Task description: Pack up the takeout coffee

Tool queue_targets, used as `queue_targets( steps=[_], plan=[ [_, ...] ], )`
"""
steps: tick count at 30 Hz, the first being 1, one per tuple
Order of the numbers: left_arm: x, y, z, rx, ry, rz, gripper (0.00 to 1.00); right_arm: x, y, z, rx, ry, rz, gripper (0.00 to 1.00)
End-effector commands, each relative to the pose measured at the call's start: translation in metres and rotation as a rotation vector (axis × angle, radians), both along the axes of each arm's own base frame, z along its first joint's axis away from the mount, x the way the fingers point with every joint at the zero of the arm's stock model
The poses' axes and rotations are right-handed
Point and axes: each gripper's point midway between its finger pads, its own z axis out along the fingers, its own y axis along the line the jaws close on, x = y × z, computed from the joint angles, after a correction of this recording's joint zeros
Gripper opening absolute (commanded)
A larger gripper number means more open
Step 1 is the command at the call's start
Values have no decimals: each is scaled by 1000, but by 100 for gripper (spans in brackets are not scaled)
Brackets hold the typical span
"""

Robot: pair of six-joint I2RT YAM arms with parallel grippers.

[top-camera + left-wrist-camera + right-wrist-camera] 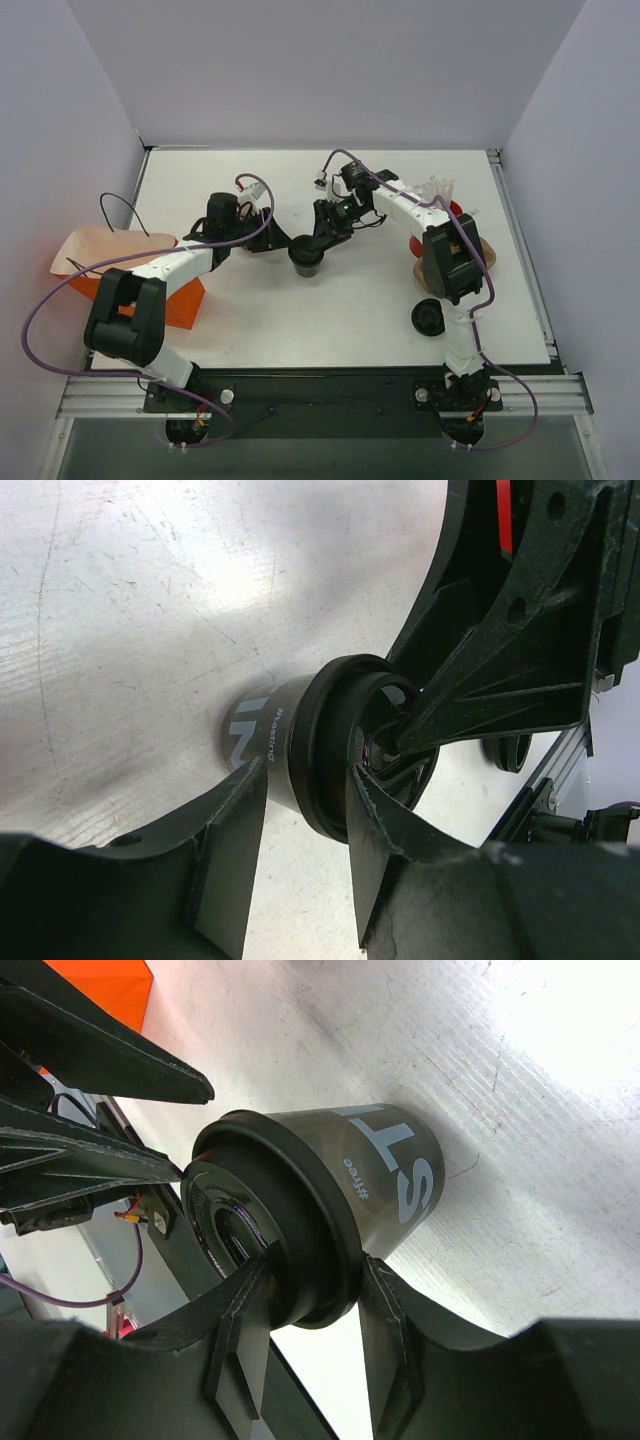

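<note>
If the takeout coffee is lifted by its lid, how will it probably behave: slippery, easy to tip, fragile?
The takeout coffee seems to narrow toward its base, so a high push may tip it. Its smooth, glossy wall looks slippery; gripping under the lid rim seems safer. The lid might pop off under load.

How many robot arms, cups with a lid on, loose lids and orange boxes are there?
Robot arms: 2, the left arm and the right arm
Cups with a lid on: 1, the takeout coffee
Loose lids: 1, the black lid
Orange boxes: 1, the orange box
Total: 5
</note>
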Motion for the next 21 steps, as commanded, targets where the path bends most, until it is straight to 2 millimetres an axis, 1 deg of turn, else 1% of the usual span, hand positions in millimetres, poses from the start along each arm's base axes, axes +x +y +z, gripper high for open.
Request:
queue_targets(
  steps=[1, 4, 6, 11, 14, 17, 21],
  plan=[
    [4, 0, 3, -21, -34, -1, 47, -6, -11, -22, -93, 28, 3, 26],
    [1, -2, -5, -24, -10, -8, 42, -6, -10, -22, -87, 33, 4, 26],
    [-1, -4, -8, -23, -3, -8, 42, -6, -10, -22, -89, 36, 2, 26],
    [-4, -1, -16, -13, 10, 16, 42, -6, -12, -24, -91, 40, -1, 26],
    [-5, 1, -13, -23, 4, 30, 44, -7, -12, -24, -93, 42, -1, 26],
    [-4, 4, 0, -44, -16, 40, 47, -8, -14, -25, -95, 45, -2, 26],
    [0, 10, 9, -81, -20, 56, 47, -9, -15, -26, -97, 47, -2, 26]
  ],
)
